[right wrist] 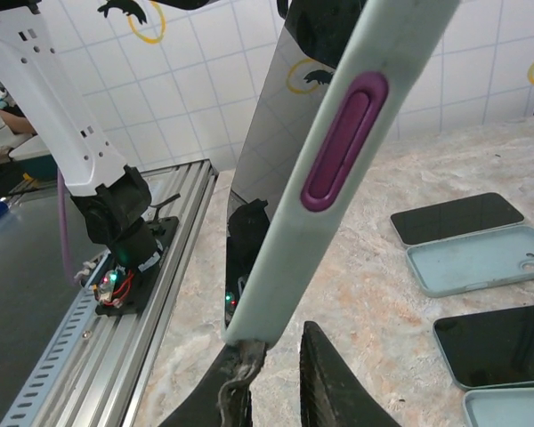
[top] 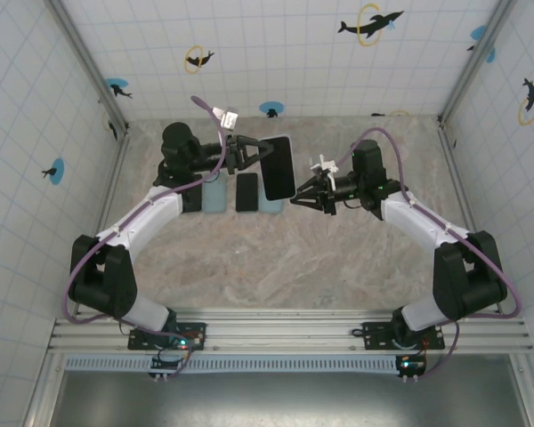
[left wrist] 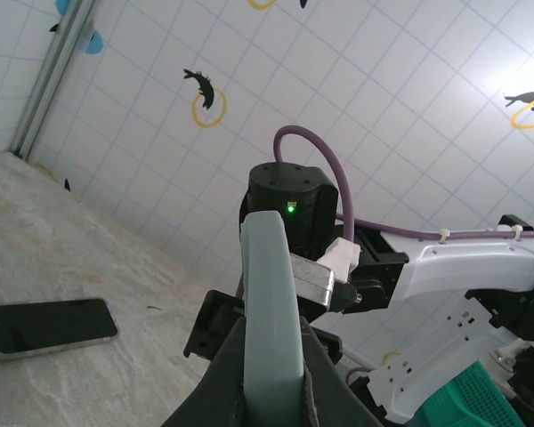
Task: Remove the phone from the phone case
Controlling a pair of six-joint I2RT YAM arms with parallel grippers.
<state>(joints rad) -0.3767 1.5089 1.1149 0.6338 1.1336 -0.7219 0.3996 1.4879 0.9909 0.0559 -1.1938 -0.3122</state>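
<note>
Phone [top: 279, 169] sat inside its phone case [right wrist: 338, 160], raised above the far counter [top: 294, 267].
Left pincer [left wrist: 269, 347] clamped the case; right pincer [right wrist: 276, 382] stood slightly parted at its corner, gripping nothing.

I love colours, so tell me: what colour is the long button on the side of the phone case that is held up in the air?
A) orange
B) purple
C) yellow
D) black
B: in the right wrist view, the long button on the edge of the pale blue phone case is plainly purple.
</note>
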